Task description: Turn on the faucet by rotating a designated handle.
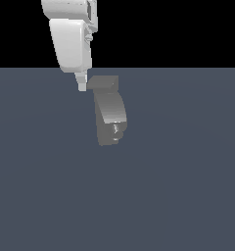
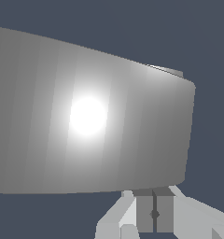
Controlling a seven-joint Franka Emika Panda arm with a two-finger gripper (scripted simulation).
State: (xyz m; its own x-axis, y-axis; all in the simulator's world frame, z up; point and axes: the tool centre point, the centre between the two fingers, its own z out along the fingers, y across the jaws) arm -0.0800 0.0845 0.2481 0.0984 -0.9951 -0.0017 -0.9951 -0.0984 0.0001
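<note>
The faucet (image 1: 111, 117) is a matte grey curved body standing upright on the floor, with a small notch (image 1: 116, 130) near its lower end. Across its top lies a darker flat grey piece, the handle (image 1: 103, 82), reaching toward the exterior view's left. My gripper (image 1: 82, 86) hangs from the white arm just beside the handle's left end, close to it or touching; I cannot tell which. In the wrist view the faucet (image 2: 86, 116) fills most of the picture as a broad curved grey face. My gripper (image 2: 154, 214) shows shut, its pads (image 2: 144, 212) pressed together with nothing between them.
A plain slate-blue floor (image 1: 178, 186) spreads all around the faucet. The white arm link (image 1: 70, 44) comes down from the upper part of the exterior view's left.
</note>
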